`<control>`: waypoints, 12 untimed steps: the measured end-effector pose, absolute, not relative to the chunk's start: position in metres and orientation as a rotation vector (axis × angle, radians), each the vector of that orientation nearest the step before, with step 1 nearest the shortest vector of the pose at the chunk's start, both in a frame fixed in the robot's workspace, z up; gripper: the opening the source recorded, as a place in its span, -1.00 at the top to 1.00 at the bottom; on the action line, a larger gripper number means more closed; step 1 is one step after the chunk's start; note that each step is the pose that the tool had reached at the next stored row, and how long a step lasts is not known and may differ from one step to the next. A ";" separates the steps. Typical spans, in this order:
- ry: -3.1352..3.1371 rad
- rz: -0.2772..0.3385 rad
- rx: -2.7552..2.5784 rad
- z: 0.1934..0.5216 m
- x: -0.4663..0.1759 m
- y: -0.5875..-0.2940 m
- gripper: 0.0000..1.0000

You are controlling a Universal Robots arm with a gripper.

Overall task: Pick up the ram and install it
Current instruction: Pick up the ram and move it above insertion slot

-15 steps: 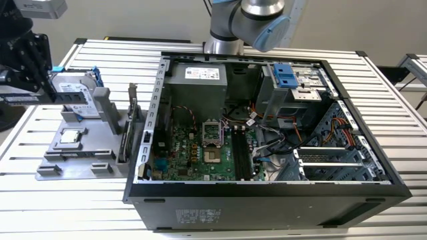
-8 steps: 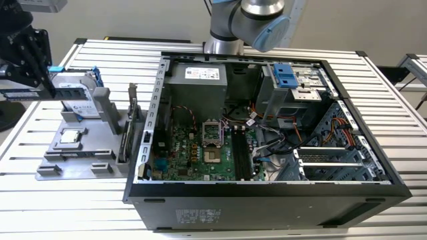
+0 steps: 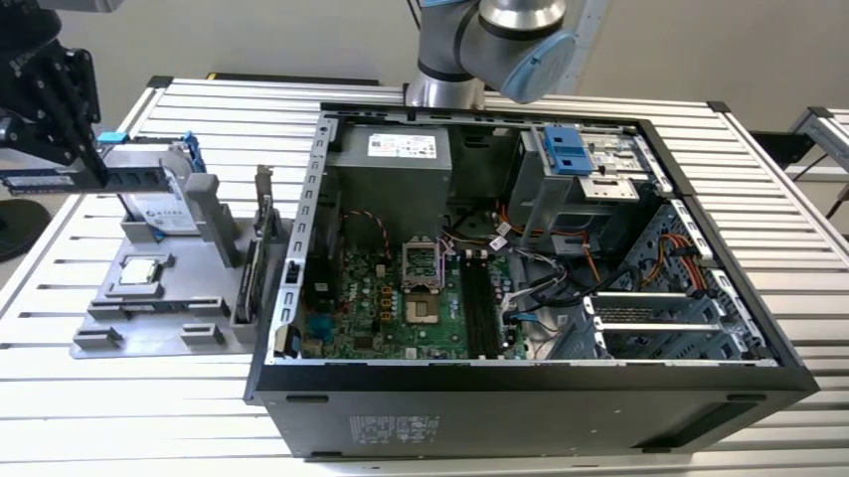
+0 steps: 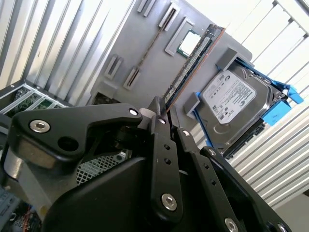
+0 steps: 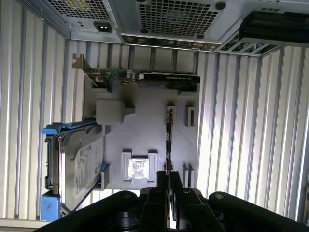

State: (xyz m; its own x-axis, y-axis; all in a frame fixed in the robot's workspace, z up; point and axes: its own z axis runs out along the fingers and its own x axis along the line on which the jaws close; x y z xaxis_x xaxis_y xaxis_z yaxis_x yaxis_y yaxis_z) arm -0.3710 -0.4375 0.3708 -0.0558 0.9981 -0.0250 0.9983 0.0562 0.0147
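1 hand [image 4: 163, 113] | clamped on ram [image 4: 191, 65], edge-on | ram's near end hidden in grip | hand cropped @ exterior view's left

My pincer [image 4: 163, 112] is matt black, dotted with silver screw heads [image 4: 39, 126]. The ram [image 3: 126, 178] is greenish-blue with dark chips, and edge-on in the second wrist view it shows a coppery-brown line. The hard drive [image 4: 215, 135] is silver with a white label [image 4: 236, 92], in a bright blue frame [image 4: 285, 94]. The holder [image 5: 145, 121] is plain grey. The table [image 3: 133, 417] is pale, ribbed metal, and the computer case [image 3: 531, 407] is black with a green board [image 3: 372, 298].
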 end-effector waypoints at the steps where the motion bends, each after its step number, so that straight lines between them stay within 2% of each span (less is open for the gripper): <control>1: 2.262 -0.010 2.139 0.371 -0.371 -0.438 1.00; 12: 2.261 -0.009 2.138 0.373 -0.371 -0.437 1.00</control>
State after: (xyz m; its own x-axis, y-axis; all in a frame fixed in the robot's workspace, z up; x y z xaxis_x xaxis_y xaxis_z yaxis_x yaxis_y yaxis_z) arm -0.3710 -0.4375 0.3730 -0.0557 0.9981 -0.0259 0.9983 0.0562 0.0165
